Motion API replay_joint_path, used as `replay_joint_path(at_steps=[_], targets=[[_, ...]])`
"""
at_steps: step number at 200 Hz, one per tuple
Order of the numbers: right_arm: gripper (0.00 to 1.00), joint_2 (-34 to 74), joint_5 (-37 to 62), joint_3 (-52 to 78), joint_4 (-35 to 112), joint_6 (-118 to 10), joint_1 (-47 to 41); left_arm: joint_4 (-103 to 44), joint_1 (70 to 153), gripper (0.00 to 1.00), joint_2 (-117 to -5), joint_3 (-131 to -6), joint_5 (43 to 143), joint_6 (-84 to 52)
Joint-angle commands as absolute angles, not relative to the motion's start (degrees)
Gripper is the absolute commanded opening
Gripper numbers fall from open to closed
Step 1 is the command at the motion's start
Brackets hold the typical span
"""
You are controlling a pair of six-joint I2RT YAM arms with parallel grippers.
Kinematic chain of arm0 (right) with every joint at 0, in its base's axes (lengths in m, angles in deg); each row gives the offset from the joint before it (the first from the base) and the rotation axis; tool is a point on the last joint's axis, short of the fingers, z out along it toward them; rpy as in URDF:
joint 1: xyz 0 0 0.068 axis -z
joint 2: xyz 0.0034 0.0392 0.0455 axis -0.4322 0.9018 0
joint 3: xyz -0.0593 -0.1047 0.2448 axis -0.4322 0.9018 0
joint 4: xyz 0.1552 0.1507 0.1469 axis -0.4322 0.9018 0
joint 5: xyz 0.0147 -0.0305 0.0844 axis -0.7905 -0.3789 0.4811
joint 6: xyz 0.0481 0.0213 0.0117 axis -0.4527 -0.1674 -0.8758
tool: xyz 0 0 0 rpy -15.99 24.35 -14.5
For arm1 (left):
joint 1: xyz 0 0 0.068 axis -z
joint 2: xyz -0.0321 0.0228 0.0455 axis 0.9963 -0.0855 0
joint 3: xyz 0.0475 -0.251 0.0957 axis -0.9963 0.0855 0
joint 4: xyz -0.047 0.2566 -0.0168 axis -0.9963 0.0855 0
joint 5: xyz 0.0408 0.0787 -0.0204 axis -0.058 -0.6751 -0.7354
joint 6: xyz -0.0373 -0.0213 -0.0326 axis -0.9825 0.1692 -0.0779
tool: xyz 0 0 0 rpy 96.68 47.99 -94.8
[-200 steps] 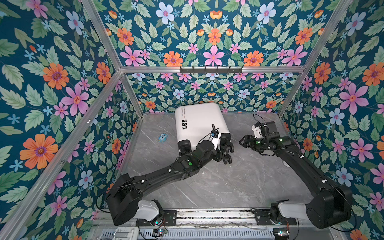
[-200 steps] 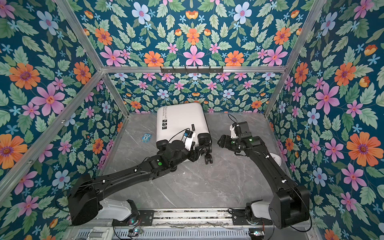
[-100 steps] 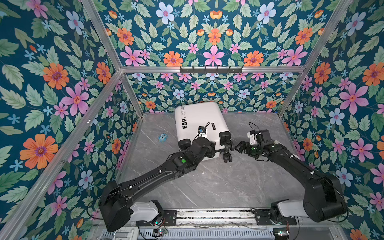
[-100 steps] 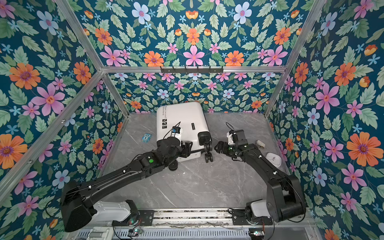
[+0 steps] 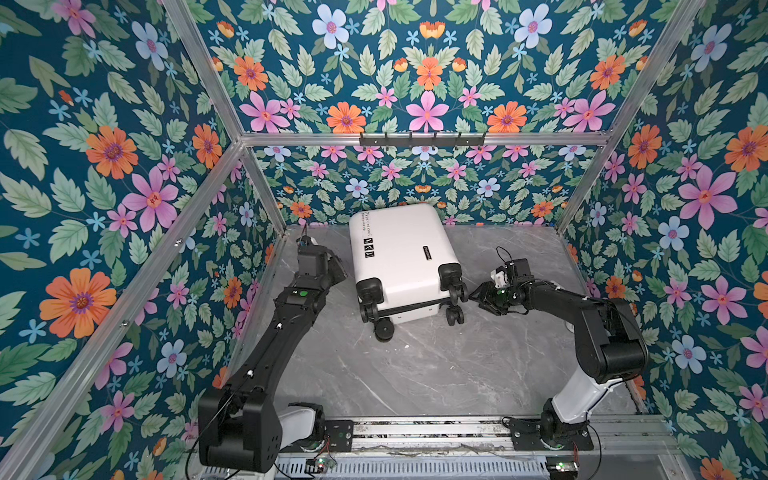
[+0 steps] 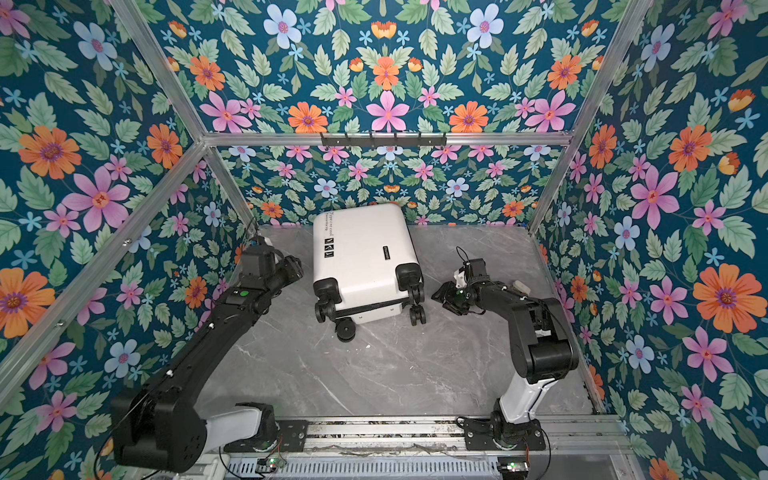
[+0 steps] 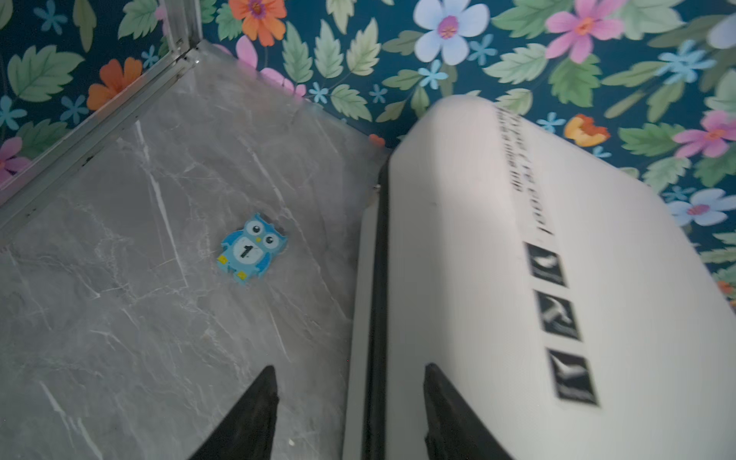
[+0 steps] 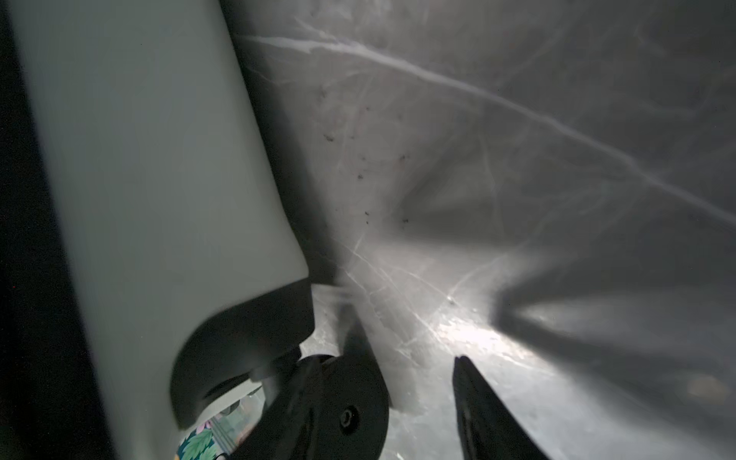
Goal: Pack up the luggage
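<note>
luggage (image 5: 399, 249): closed, lying flat at the back-middle of the desk (image 5: 415, 374). Top end is by the rear wall, wheels (image 5: 384, 332) point toward the arm bases, and it sits a bit off square. I see it the same way in both top views.
left hand (image 5: 338, 266): just beside the luggage's left side, about mid-length.
left hand state: spread. In the wrist view one of its fingers (image 7: 255, 414) is over the desk and the other is over the white shell, with the zipper band (image 7: 378, 318) between them. I don't see them clamped on it.
right hand (image 5: 476, 293): low over the desk, at the luggage's right wheel corner.
right hand state: spread. In the wrist view one finger (image 8: 486, 418) stands clear over bare desk, and a wheel (image 8: 350, 402) sits on the other side of the gap. I can't tell if anything touches that wheel.
owl (image 7: 252, 249): small, blue, "1" on its belly, flat on the desk on the left hand's side of the luggage and apart from it. I only get it in the left wrist view.
right wrist view: dark and smeared, so fine detail is unreadable.
</note>
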State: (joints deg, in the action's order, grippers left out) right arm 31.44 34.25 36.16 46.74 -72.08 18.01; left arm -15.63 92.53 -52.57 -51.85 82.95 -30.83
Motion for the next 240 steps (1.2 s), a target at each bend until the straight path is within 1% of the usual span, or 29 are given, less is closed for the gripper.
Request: replay_joint_path(at_steps=[1, 27, 56, 119, 146, 176, 206, 212, 217, 231, 240], targets=[[0.52, 32.0, 37.1, 37.8, 41.5, -75.2, 17.5, -21.7, 89.1, 0.57, -58.3, -53.3, 91.2, -31.3], [0.5, 32.4, 36.8, 39.0, 40.3, -75.8, 15.2, -22.7, 88.8, 0.53, -68.2, -58.4, 94.9, -30.4], [0.49, 32.6, 35.5, 39.7, 39.4, -76.3, 11.7, -23.9, 88.9, 0.49, -75.5, -62.6, 98.5, -30.7], [0.46, 32.6, 34.8, 42.5, 34.9, -79.3, 5.8, -21.3, 90.2, 0.47, -81.7, -69.7, 102.6, -28.6], [0.48, 31.4, 33.5, 44.7, 33.5, -80.2, 4.0, -21.3, 91.8, 0.47, -82.9, -70.4, 103.7, -28.0], [0.56, 27.5, 29.9, 48.7, 33.9, -80.0, 3.8, -21.6, 93.6, 0.47, -84.2, -71.8, 104.4, -27.9], [0.64, 19.8, 22.9, 50.7, 40.2, -77.1, 3.9, -22.3, 94.4, 0.48, -85.0, -73.7, 104.5, -28.6], [0.69, 18.4, 21.3, 51.1, 41.7, -76.4, 3.9, -22.7, 94.4, 0.48, -85.0, -74.0, 104.4, -28.8], [0.75, 17.2, 19.9, 51.3, 43.0, -75.8, 3.9, -22.9, 94.4, 0.48, -84.9, -74.2, 104.4, -28.8], [0.98, 13.0, 15.4, 51.8, 46.7, -74.5, 3.9, -23.9, 94.4, 0.49, -84.2, -74.8, 104.8, -28.7], [0.99, 10.4, 13.2, 52.2, 48.1, -73.8, 4.1, -23.9, 94.4, 0.5, -83.7, -75.4, 104.9, -28.5]])
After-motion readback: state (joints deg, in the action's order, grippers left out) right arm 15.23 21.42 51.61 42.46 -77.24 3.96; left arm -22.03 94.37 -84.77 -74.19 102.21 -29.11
